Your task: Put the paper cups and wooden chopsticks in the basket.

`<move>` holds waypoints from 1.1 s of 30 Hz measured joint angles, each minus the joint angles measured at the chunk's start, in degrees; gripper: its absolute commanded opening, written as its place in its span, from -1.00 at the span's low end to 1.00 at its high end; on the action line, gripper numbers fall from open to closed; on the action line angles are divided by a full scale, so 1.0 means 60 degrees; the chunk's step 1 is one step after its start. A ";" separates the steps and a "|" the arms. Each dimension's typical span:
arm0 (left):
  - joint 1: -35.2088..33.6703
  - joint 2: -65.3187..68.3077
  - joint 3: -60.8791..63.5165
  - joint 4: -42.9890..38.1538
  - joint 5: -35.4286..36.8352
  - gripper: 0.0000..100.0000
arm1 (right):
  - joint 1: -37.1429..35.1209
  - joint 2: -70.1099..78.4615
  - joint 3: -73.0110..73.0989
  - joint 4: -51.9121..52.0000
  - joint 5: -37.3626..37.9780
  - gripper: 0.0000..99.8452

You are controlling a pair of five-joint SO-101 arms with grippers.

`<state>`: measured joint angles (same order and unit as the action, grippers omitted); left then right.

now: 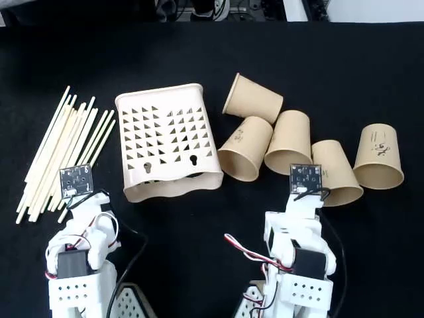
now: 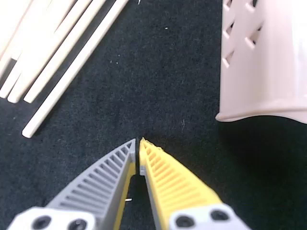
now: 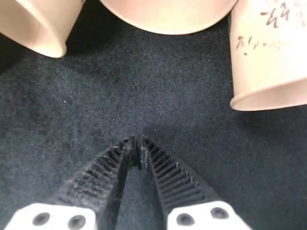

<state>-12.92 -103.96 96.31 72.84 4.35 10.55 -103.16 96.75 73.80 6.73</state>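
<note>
High view: basket (image 1: 165,189) lies on its side between wooden chopsticks (image 1: 63,149) and toppled paper cups (image 1: 289,140). Left gripper (image 2: 139,143) and right gripper (image 3: 137,142) are pinched closed, empty. Nudged cups could roll away; loose chopsticks could scatter.

White, seemingly printed arms (image 1: 295,265) with red-white cables (image 1: 246,252); left gripper (image 2: 139,143) grey-and-yellow, right gripper (image 3: 137,141) black
</note>
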 measured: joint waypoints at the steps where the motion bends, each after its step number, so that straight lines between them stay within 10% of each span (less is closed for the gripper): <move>1: 0.0000 0.0000 0.0000 0.0000 0.0000 -0.94 | -0.0029 0.0000 0.0000 0.0000 0.0000 -0.97; 19: 0.0777 0.0000 0.0000 0.0000 -0.0044 -0.93 | -0.0498 0.0000 0.0000 0.0000 -0.0059 -0.97; 27: 0.2183 0.0000 -0.0264 -0.1919 -0.3531 -0.65 | -0.0498 0.0000 0.0000 0.0000 -0.0059 -0.97; 33: 0.2901 0.0000 -0.0542 -0.3018 -0.3604 -0.56 | -0.0498 0.0000 0.0000 0.0000 -0.0059 -0.97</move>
<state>4.48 -103.96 93.05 54.73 -17.27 7.56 -103.16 96.75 73.80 6.37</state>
